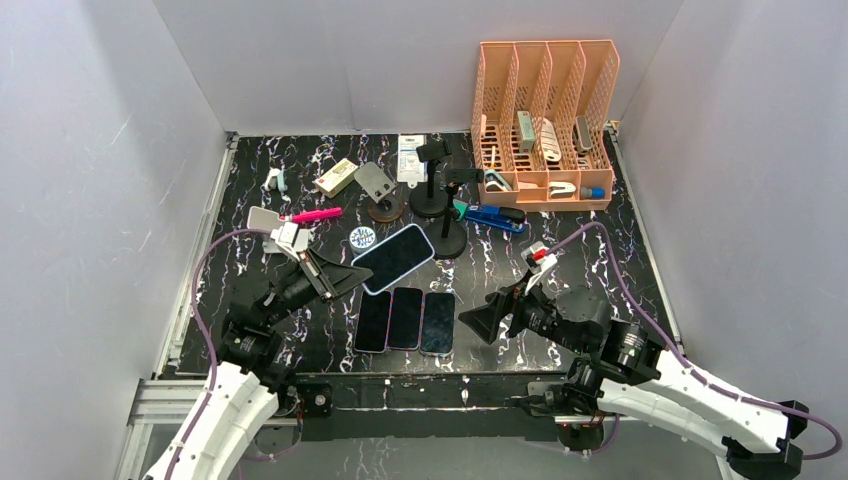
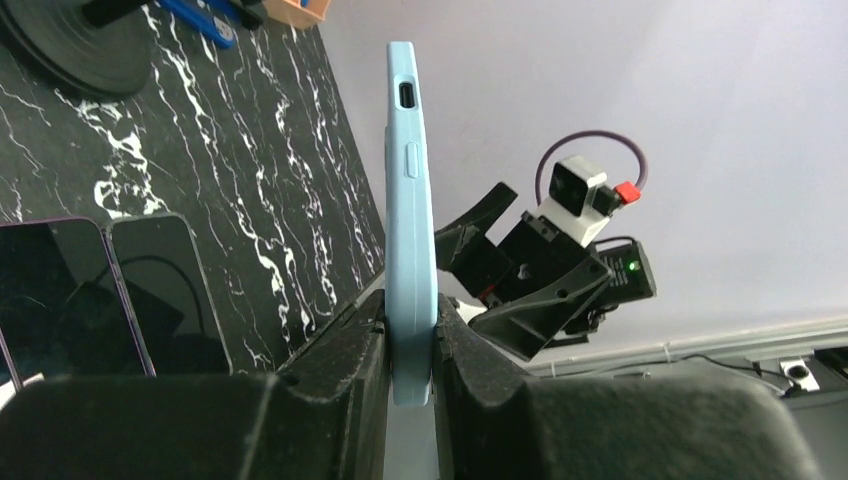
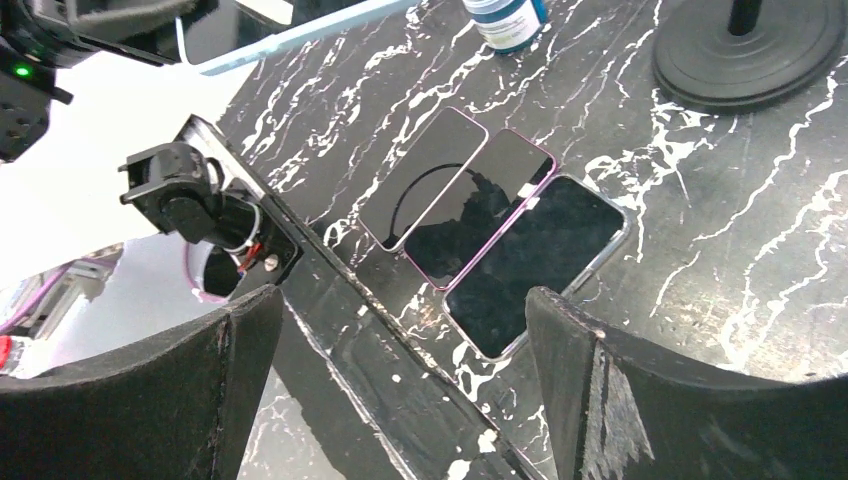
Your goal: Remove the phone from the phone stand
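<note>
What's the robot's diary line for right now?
left gripper: shut on blue phone | right gripper: open, empty | three other phones: lying flat

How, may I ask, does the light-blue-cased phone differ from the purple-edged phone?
The light-blue-cased phone is clamped in the left gripper's jaws; the purple-edged phone is untouched. The former is off the table; the latter lies flat on it. Both screens are dark.
</note>
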Controlling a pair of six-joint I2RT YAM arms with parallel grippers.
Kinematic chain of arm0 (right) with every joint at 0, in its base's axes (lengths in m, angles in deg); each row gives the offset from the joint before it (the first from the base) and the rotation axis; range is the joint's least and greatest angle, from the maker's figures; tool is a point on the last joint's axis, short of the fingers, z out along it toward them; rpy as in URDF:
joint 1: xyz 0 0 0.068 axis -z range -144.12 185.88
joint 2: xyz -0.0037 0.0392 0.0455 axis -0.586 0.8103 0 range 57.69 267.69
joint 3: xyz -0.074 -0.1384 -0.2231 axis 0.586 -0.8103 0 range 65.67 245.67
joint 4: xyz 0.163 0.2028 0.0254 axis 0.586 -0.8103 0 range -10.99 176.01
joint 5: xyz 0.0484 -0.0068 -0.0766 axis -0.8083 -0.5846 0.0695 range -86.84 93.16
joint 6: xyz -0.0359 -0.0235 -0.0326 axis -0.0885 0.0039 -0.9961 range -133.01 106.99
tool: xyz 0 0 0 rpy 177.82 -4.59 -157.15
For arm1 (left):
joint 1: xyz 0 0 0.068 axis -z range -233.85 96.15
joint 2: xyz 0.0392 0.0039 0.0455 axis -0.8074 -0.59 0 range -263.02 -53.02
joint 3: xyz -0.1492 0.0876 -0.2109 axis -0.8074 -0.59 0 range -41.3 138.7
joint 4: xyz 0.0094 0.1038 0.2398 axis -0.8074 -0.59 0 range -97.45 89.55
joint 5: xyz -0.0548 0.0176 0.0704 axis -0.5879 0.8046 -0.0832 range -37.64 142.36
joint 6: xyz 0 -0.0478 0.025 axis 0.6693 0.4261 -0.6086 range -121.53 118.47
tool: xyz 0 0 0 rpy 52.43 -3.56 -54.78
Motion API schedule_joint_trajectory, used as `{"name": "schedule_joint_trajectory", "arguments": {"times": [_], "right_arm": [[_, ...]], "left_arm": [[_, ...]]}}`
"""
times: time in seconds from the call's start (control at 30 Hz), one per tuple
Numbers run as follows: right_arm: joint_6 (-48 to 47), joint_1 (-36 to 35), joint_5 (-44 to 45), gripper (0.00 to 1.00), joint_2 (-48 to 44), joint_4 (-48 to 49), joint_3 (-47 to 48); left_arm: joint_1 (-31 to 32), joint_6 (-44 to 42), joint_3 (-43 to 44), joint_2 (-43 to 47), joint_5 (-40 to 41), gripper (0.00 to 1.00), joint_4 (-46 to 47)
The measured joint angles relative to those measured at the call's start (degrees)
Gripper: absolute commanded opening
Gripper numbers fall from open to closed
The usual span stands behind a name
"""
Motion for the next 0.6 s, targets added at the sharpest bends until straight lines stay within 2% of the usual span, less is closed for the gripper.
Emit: {"name": "schedule_joint_trajectory", "arguments": {"times": [0.4,0.6], "right_arm": [[0.20,0.00,-5.99,0.99,3.76,0.46,5.73],[-0.70,0.00,-10.43,0.99,7.65,4.24,8.74]], "left_arm": [[1.46,-0.46,-0.70,3.15,-7.19,0.00,1.64],[1.51,-0.48,-0.66,6.73,-9.31,0.00,1.64]]}}
